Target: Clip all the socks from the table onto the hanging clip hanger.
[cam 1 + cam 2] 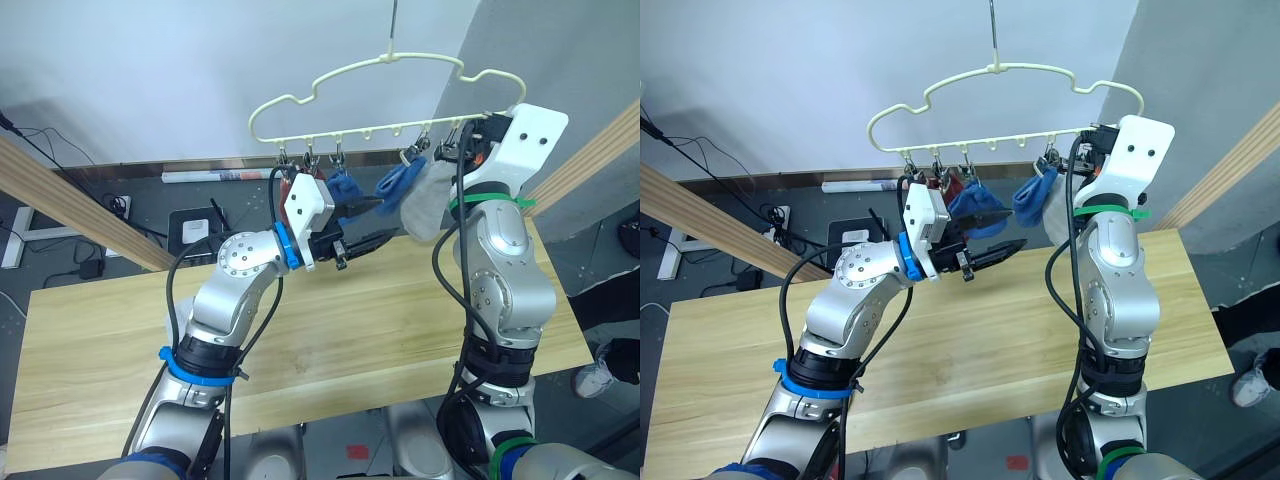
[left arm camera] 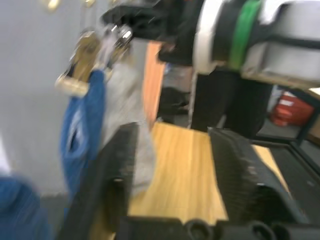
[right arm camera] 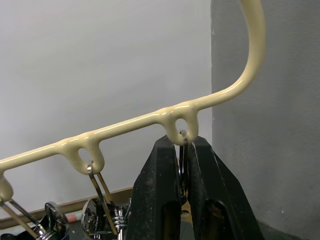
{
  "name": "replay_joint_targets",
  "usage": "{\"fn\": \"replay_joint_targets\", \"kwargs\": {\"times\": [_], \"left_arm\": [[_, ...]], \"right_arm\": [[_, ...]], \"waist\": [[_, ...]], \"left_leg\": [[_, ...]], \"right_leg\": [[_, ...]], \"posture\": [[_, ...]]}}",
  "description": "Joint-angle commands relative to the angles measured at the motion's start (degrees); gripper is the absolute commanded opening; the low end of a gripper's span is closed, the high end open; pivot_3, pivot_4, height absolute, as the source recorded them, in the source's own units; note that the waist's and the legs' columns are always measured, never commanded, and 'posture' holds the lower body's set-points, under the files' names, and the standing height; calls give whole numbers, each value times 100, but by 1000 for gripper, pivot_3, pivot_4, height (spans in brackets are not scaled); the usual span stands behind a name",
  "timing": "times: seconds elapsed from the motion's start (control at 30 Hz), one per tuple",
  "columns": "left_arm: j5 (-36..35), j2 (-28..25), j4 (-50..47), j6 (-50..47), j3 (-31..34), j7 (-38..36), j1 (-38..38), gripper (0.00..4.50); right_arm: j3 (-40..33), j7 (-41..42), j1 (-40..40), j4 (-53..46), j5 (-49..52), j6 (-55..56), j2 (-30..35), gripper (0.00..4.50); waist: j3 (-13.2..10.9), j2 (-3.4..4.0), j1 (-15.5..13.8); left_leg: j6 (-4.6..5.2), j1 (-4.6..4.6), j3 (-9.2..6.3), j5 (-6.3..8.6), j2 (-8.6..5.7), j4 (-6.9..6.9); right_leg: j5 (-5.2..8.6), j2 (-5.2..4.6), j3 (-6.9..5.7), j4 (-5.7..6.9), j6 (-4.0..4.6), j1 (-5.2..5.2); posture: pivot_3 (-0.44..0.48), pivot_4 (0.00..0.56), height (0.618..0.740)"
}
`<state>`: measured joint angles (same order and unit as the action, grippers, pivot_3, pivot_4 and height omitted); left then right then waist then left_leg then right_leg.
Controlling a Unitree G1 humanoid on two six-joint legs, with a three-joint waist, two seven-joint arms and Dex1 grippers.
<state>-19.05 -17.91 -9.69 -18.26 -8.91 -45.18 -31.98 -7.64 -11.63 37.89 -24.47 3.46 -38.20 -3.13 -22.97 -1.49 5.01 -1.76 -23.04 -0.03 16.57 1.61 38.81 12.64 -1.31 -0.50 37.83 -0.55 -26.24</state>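
Head views: the clip hanger hangs by its hook above the far edge of the table. A grey sock lies on the left of the table, mostly hidden behind the left arm; the others in sight hang from the bar: a red one and a blue one near its left end, another blue sock and a grey sock toward its right end. The right gripper is raised to the bar's right end, at the clip next to the one holding the grey sock, probably pinching the clip's handles so its mouth parts for the fabric. The left gripper is held level below the bar, fingers spread and holding nothing, pointing toward the grey sock, likely on its way to the sock on the table.

Left wrist view: its own fingers stand apart with nothing between them; the grey sock hangs just beyond one finger, the blue sock beside it, both beneath brass-toned and silver clips.

Right wrist view: two black fingers are pressed together around the wire clip hanging from the last loop of the bar. The neighbouring clip holds the grey sock. Whether a sock is caught in the squeezed clip I cannot tell.
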Motion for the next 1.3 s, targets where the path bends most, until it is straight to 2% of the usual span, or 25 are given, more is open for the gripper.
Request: {"fn": "replay_joint_targets", "kwargs": {"times": [0.03,0.13,0.27,0.47,0.63,0.83,1.07,1.2,1.3], "left_arm": [[187,-37,-602,-402,329,799,402,3757],[440,58,-1050,-792,682,1725,966,4494],[838,457,-1683,-1183,1441,3174,1798,4494],[1073,645,-2527,-1883,2469,4129,3132,4494],[815,755,-2971,-2678,3103,4326,3721,4494],[526,1081,-2508,-3473,3729,4616,3717,4494],[409,995,-1603,-3658,3689,4577,3461,4494],[535,1093,-1140,-3837,3826,4973,3244,4494],[554,970,-966,-3797,3689,4924,3212,4494]], "right_arm": [[6,-10,99,-258,10,13,46,0],[10,-5,91,-263,6,-18,64,0],[8,28,47,-269,17,-48,100,0],[28,89,24,-247,36,-110,122,0],[21,141,-5,-264,64,-166,139,0],[59,186,29,-218,70,-168,98,0],[92,205,44,-245,65,-210,105,0],[101,203,35,-266,59,-230,108,0],[116,199,34,-297,58,-257,102,0]], "waist": [[0,0,14],[0,0,24],[0,0,6],[0,0,11],[0,0,-25],[0,0,-21],[0,-1,-18],[0,0,-15],[1,-1,-11]], "left_leg": [[0,0,2,0,0,0],[0,3,0,0,5,-3],[1,1,-2,1,5,-2],[2,2,0,1,5,-2],[2,1,-7,1,2,-1],[2,3,-1,1,3,-1],[2,2,-1,1,5,-1],[2,3,1,2,4,-2],[2,6,0,1,5,-2]], "right_leg": [[0,-2,1,0,0,0],[0,-3,2,1,0,-1],[-1,-7,0,4,1,-3],[-1,-9,0,2,1,-2],[1,-7,-8,1,-1,-2],[16,-1,-4,-5,-26,-1],[15,0,-3,-4,-25,-2],[11,-2,-1,-5,-18,-2],[1,-2,-2,0,0,-1]], "posture": [[-171,401,740],[-171,401,740],[-161,406,740],[-156,411,740],[-142,413,740],[-136,410,740],[-148,408,740],[-151,407,740],[-153,409,740]]}}
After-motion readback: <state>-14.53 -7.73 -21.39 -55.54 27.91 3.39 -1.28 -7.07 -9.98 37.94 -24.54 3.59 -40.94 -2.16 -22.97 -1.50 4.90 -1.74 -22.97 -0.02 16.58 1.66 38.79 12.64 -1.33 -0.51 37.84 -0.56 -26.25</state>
